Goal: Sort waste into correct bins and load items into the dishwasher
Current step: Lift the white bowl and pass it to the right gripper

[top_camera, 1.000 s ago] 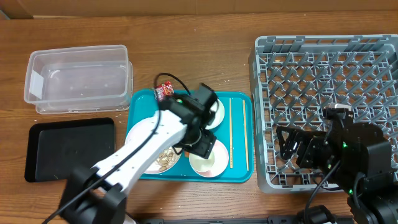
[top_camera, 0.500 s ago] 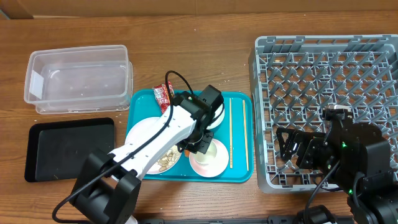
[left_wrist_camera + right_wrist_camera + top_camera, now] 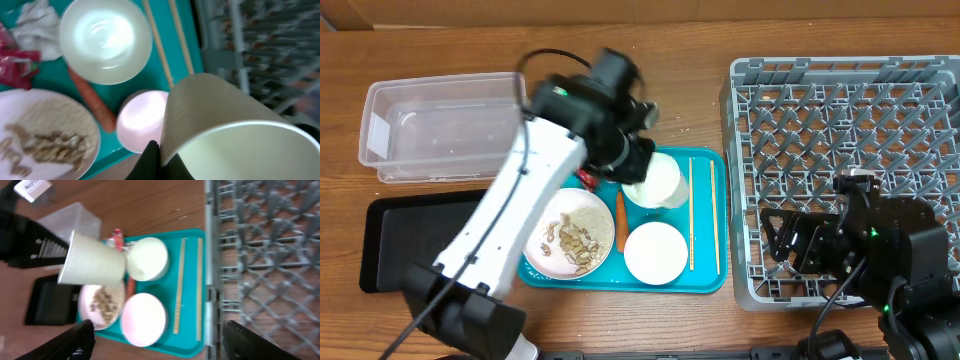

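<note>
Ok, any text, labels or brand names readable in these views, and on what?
No text can be read.
White label on the clear tub: print too small to read.
Red snack wrapper: print blurred, unreadable.

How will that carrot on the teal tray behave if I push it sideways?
The carrot looks round and tapered, so it would probably roll in a curve, not slide straight. It lies between the plate and a bowl, which would likely stop it soon. It seems stiff and light.
</note>
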Motion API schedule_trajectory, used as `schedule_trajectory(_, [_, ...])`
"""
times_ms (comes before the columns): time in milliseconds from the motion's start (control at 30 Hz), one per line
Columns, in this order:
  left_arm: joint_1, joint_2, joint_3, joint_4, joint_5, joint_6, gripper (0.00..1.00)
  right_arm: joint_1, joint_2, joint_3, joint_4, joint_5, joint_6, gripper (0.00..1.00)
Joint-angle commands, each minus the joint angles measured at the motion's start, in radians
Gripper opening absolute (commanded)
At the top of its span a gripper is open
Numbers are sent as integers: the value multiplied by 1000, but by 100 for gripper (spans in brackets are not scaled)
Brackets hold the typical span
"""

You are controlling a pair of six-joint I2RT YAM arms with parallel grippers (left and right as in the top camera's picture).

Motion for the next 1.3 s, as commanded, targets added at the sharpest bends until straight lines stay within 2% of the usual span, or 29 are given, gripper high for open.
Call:
schedule_trajectory(0, [100,0,19,-1,508,217,4,-2,-2,19,54,-197,-41,82])
schedule_trajectory(167, [159,0,19,-2,893,357,4,-2,0,19,214,-452,-86,80])
schedule_trajectory(267, [145,-1,19,-5,985,387,4,-2,12,19,275,-491,-81,80])
schedule_trajectory(400, [105,-1,19,-5,1027,389,4,-2,48,19,301,-490,-85,80])
schedule_trajectory(500, [73,-1,19,-4,1031,392,4,-2,80,20,324,-515,-140,80])
schedule_trajectory(667, [57,-1,19,-1,1031,394,4,-2,127,20,402,-724,-268,84])
schedule_trajectory(733, [57,-1,19,0,1031,394,4,-2,138,20,432,-756,-270,84])
schedule_trajectory(1067, [57,-1,19,5,1030,394,4,-2,141,21,507,-721,-259,73])
schedule_trajectory(1167, [57,-1,19,9,1031,393,4,-3,141,26,542,-697,-257,86])
schedule_trajectory(1267, [57,-1,19,10,1031,393,4,-3,141,35,542,-601,-214,88])
